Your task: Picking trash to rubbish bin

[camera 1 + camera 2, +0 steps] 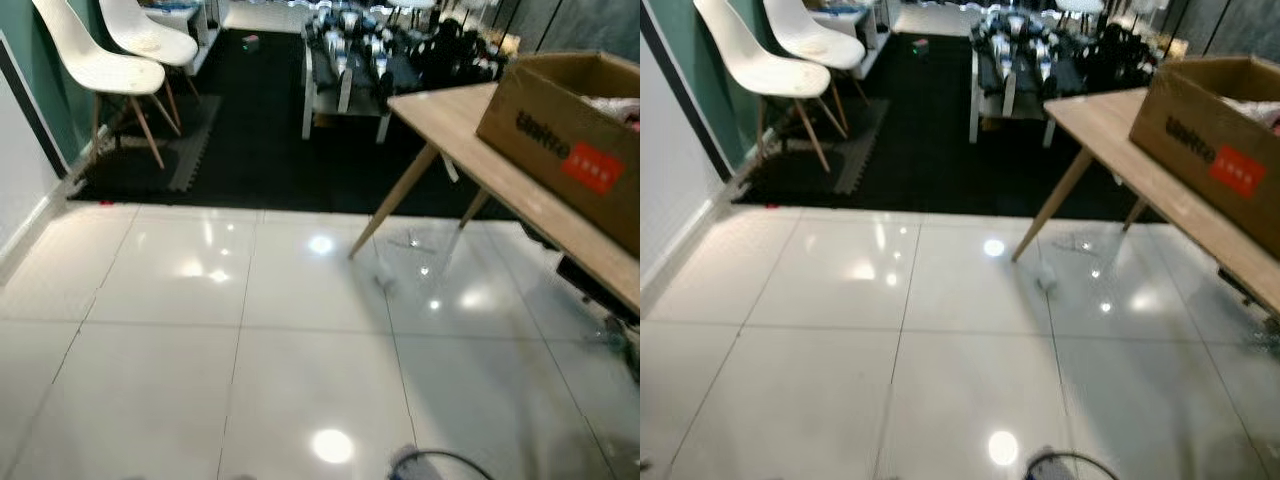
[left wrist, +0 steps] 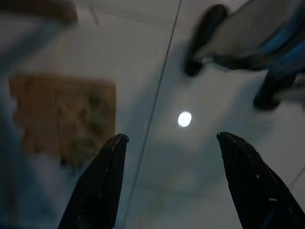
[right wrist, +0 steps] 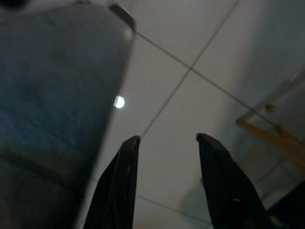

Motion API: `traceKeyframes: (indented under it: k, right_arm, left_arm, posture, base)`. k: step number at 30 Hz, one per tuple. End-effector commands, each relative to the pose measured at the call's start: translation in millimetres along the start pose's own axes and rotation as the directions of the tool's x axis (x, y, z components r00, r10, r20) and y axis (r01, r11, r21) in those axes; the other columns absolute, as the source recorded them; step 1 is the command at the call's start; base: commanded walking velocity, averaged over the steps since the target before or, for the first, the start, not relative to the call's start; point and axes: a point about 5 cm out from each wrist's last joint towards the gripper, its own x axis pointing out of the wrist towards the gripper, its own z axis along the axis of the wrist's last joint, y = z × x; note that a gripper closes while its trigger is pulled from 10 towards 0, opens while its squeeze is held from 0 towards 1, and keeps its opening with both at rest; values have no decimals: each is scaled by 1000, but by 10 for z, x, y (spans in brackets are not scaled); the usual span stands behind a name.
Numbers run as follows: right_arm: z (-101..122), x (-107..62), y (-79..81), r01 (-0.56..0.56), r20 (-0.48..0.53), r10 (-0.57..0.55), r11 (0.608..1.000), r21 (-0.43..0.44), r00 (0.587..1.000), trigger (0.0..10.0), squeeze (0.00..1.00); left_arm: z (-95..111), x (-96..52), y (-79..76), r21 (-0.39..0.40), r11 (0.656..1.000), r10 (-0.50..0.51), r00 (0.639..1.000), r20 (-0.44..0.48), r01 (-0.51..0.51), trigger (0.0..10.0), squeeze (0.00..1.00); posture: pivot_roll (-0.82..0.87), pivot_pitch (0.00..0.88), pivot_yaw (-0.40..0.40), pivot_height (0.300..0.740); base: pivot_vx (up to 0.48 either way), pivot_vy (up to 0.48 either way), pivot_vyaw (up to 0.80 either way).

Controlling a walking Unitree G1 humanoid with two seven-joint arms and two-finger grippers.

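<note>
Left eye view is mostly glossy white tile floor (image 1: 200, 350), and honestly it looks like the job hasn't really started. I can't spot a rubbish bin anywhere, and nothing on the floor reads clearly as trash. Closest candidate is a small pale smudge (image 1: 1045, 279) on the tiles near the leg of the wooden tabletop (image 1: 470, 135), but it's too blurry to call. So by my guess everything is left: find the trash, grab it, find the bin.

Both arms hang down, the left one moving and the right nearly still. Left gripper (image 2: 171, 143) has its jaws spread wide over bare tile, nothing between them. Right gripper (image 3: 167, 143) is also parted and empty, pointing at the floor.

Stuff around: a cardboard box (image 1: 570, 140) sits on the tabletop over on the right, with something pale inside that I can't make out. Two white chairs (image 1: 110, 70) stand at the far left on a dark mat (image 1: 250, 140), and there's a low bench (image 1: 345, 70) loaded with dark gear at the back. The table legs angle out over the tiles, so that's the main thing to steer around.
</note>
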Motion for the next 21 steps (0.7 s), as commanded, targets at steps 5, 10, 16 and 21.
traceKeyframes:
  k: [5, 10, 16, 21]
  right_arm:
    - [-44, -3, 7, -30, -24, 30, 999, -13, 999, 10000, 0]
    - [-22, 3, 40, -37, -24, 37, 999, -28, 999, 10000, 0]
    - [32, 19, 155, -61, -18, 60, 997, -41, 998, 10000, 0]
    - [38, 18, 154, -69, -20, 68, 996, -58, 997, 10000, 0]
  left_arm:
    - [9, 5, -24, -3, 1000, 6, 1000, 4, -6, 10000, 0]
    - [2, 3, -15, 0, 1000, 9, 1000, 2, -9, 10000, 0]
    - [-31, -2, -2, 2, 1000, 14, 1000, -7, -14, 10000, 0]
    - [-71, -6, -6, 0, 1000, 16, 1000, -15, -16, 10000, 0]
  posture:
    - [192, 110, -54, 740]
    - [194, 112, -54, 740]
    - [200, 116, -60, 740]
    - [201, 119, -65, 740]
  base:
    - [0, -161, 626]
    - [0, 0, 781]
    - [0, 0, 781]
    - [0, 0, 781]
